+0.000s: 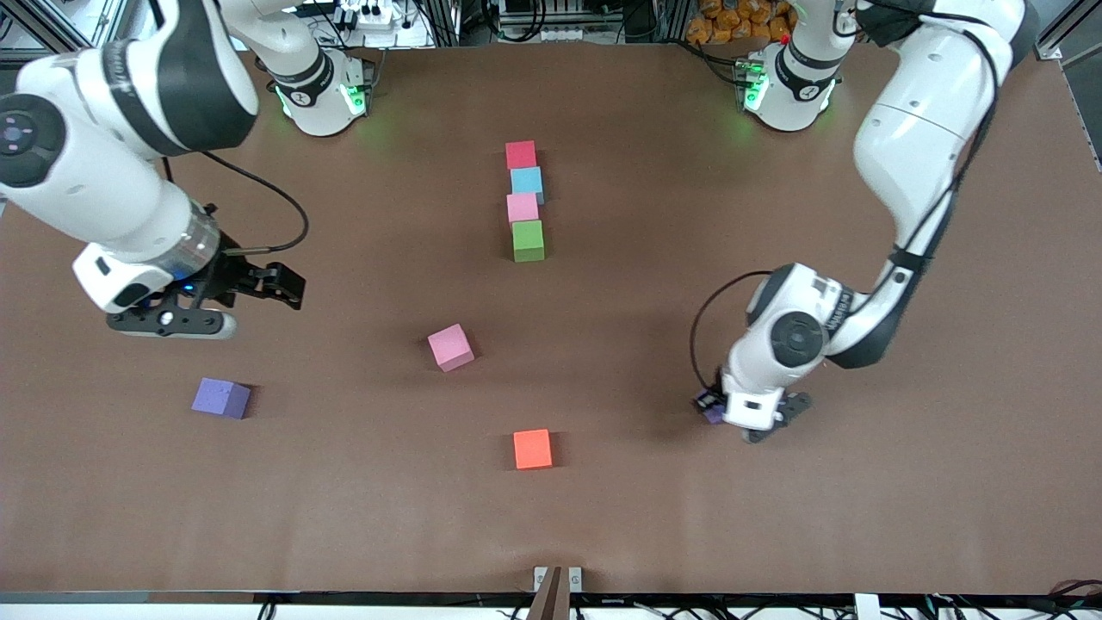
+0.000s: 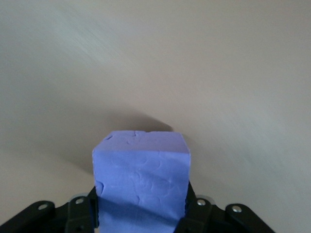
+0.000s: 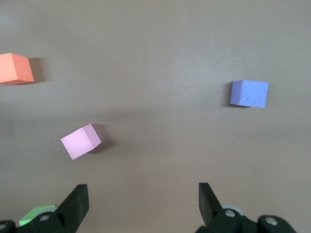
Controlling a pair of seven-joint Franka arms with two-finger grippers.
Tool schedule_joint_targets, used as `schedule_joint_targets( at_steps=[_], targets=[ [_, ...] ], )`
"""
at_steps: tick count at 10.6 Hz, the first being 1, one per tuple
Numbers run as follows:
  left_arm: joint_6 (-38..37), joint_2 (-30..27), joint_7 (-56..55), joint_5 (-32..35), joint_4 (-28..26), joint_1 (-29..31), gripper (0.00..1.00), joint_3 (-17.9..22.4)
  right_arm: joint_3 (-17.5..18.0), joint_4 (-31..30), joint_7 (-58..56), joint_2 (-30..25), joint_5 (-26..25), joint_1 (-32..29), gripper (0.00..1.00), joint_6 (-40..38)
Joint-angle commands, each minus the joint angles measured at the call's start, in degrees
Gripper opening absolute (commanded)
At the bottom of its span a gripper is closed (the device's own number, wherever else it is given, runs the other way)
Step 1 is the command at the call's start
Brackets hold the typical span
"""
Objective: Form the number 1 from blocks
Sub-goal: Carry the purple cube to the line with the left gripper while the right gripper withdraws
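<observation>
Since your left gripper is clamped on a purple block, lift straight; right gripper waits wide, over bare table

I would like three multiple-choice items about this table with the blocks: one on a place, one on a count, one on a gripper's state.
1. Which block in the row lies nearest the front camera?
A. red
B. green
C. light blue

2. How many blocks form that row?
A. four
B. three
C. six

3. What is the left gripper doing?
A. hanging open
B. shut on an orange block
C. shut on a purple block

Answers:
1 B, the green block lies lowest in the row.
2 A, red, light blue, pink, green.
3 C, its fingers clamp the purple block.
</observation>
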Motion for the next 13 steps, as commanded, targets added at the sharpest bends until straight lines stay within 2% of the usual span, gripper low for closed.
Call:
schedule_joint_targets(
  at_steps=[1,3,7,9,13],
  targets=[
    [-2.0,-2.2,-3.0,0.5,0.4,-8.5,0.0,0.6,3.3,5.9,-1.2,-0.2,-0.3,-6.5,1.0,-6.1],
    [-2.0,-2.3,-3.3,1.0,1.3,-16.2,0.0,0.2,3.1,8.4,-1.4,0.0,-0.2,-8.3,1.0,-8.2],
    [-1.9,-1.7,-2.7,0.8,2.3,-27.8,0.0,0.3,3.3,8.4,-4.7,0.0,-0.1,-11.3,1.0,-8.1],
    [-1.9,-0.5,-2.5,1.0,1.8,-31.5,0.0,0.4,3.3,8.4,-6.7,-0.2,-0.1,-12.2,1.0,-8.1],
    [-1.4,1.0,-3.3,1.0,1.7,-33.4,0.0,0.7,3.3,8.4,-6.7,0.0,-0.1,-12.3,1.0,-7.7]
  ],
)
